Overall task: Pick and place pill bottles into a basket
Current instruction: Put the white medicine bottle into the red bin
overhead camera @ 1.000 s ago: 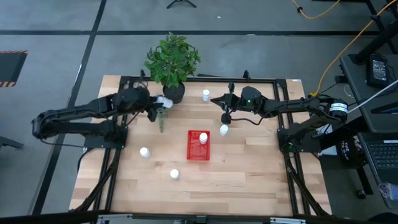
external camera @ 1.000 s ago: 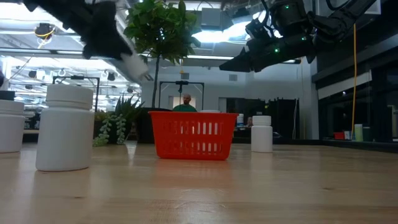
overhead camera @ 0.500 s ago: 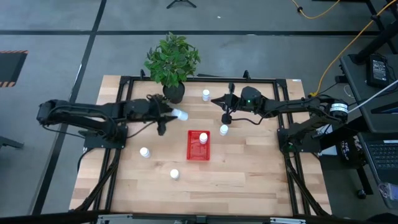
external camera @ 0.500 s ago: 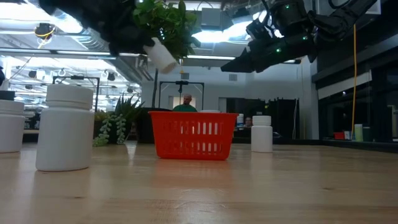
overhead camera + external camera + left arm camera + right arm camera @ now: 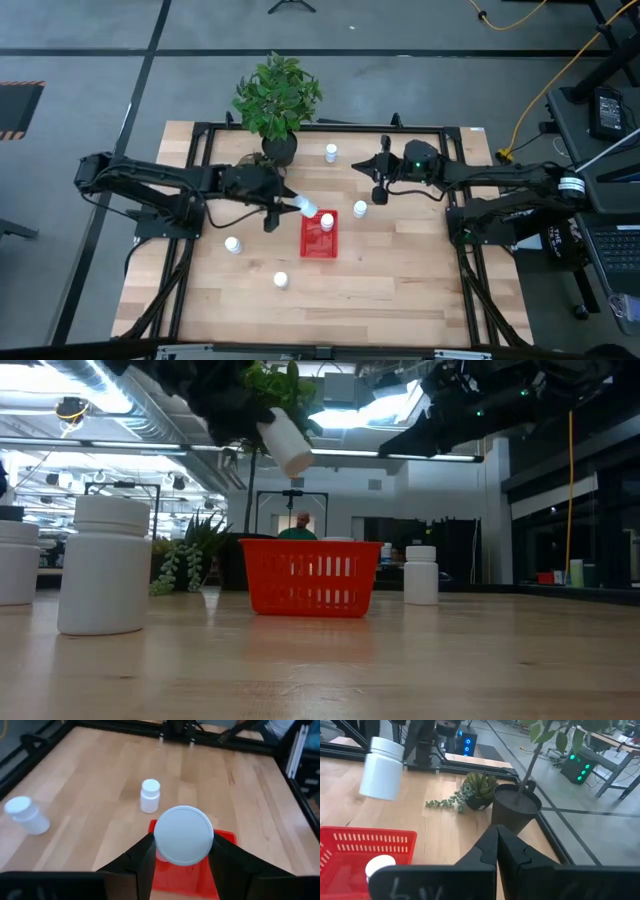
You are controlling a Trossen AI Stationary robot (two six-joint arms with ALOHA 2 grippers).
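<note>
My left gripper is shut on a white pill bottle in the air beside the far left corner of the red mesh basket. The low view shows the bottle tilted, well above the basket. One bottle lies in the basket. Several more stand on their bases on the table. My right gripper is shut and empty, raised over the table to the far right of the basket. My left gripper pinches the bottle's round side between its two fingers, which lie across the bottle. A round end of the bottle faces the wrist camera. The fingers come slanting from the table's left. The bottle is lifted clear and tilted.
A dark pot with a green plant stands at the far edge, left of centre, with a small trailing succulent beside it. A black frame runs round the table. Bare wood lies near the front edge.
My left gripper has carried the bottle from beside the plant pot toward the table's right and near edges, to the basket's far left corner, and the bottle stays clear of the table. My right gripper has risen and drawn a little toward the right edge.
</note>
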